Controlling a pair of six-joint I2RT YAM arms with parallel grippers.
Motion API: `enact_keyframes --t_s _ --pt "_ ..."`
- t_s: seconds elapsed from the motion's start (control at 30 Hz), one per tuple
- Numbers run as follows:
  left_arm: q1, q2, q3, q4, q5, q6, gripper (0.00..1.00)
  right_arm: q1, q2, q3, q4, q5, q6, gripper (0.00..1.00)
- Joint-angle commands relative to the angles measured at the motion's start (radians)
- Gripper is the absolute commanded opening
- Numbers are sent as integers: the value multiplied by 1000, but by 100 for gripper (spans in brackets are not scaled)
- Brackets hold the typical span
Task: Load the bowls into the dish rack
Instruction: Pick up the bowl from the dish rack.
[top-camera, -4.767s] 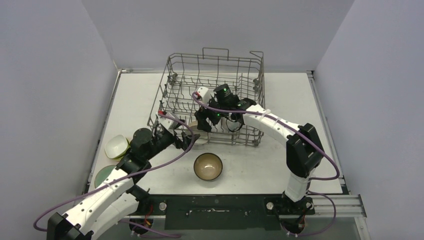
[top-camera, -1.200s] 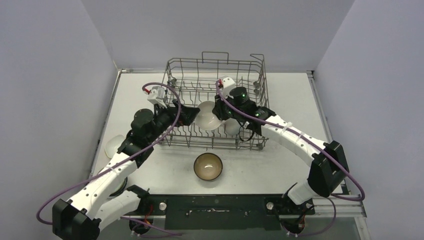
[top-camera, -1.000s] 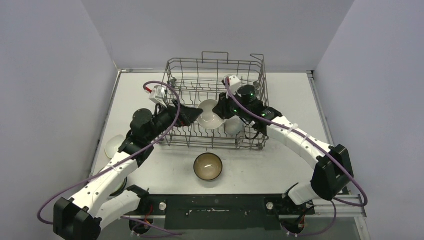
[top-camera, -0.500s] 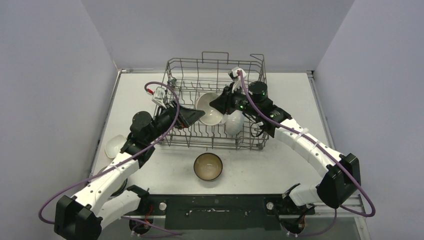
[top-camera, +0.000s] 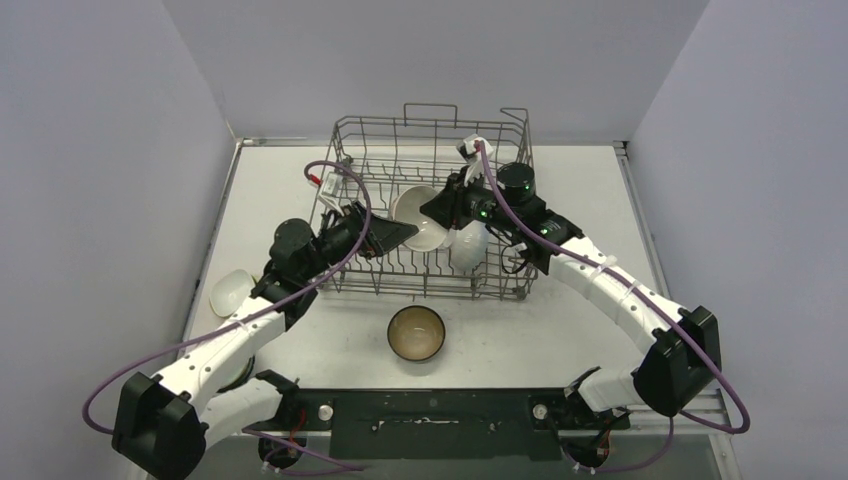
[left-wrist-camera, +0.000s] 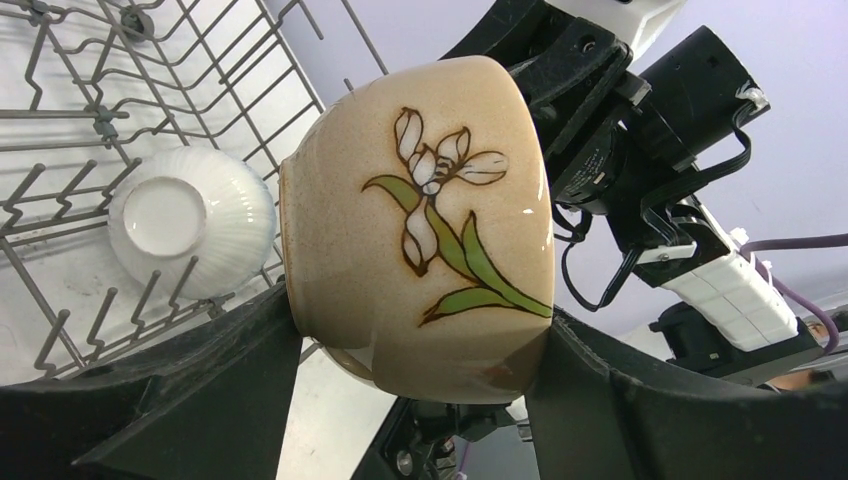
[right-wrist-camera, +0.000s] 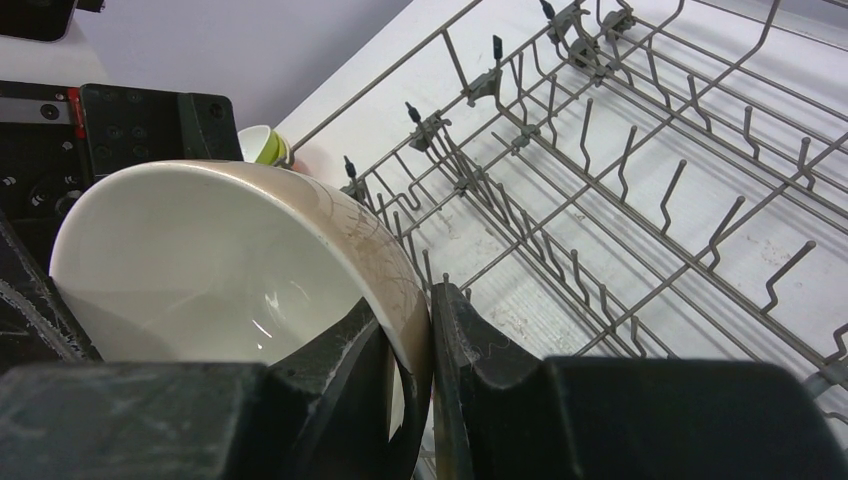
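Beige bowl (left-wrist-camera: 430, 250) w/ painted flower hangs on its side over the middle of the dish rack (top-camera: 400, 165), not yet down btwn the tines.

Both arms have it. Right pincer (right-wrist-camera: 425, 310) is narrow, nipped onto the wall at the rim, one finger inside, one outside. Left pincer (top-camera: 402, 232) spans the body wide, one finger against the rim side, the other by the foot. Both look to be touching, but how firm that hold is can't be told.

Handling, judged from looks:
- Glazed ceramic: stiff, no give, prob. moderate wt for its size.
- Glossy skin, so slippery. The curved wall could squirt out of a flat finger.
- Chips or cracks if knocked on wire, so set it down gently.

Where to hold:
- Rim pinch is the surest, since the wall is thin enough to nip.
- An across-body span needs the fingers square on the widest part, else the bowl rolls.

A ribbed white bowl (left-wrist-camera: 190, 235) sits foot-up in the rack nearby, so the beige one should go in clear of it. A brown bowl (top-camera: 417, 333) and another white bowl (top-camera: 232, 290) wait on the surface (top-camera: 600, 200).
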Motion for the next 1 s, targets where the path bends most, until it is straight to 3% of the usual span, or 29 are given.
enact_keyframes --t_s 0.0,0.13,0.23,0.37,0.47,0.7,0.97 --pt "-9 16 53 62 40 -16 49 4 -7 66 126 -26 15 5" --pt "-8 21 44 83 29 -17 14 3 0 62 111 -10 5 13" --pt "-2 21 37 84 -1 -9 1 1 8 56 96 13 -5 30" --pt "10 26 35 77 -34 18 0 -11 22 39 79 37 -7 55" --pt "15 36 45 59 -57 57 0 -25 30 23 70 59 -7 68" --pt "17 86 116 -50 -99 170 0 -72 27 -11 63 71 1 83" --pt "17 116 161 -88 -115 222 0 -87 46 -15 30 70 -36 83"
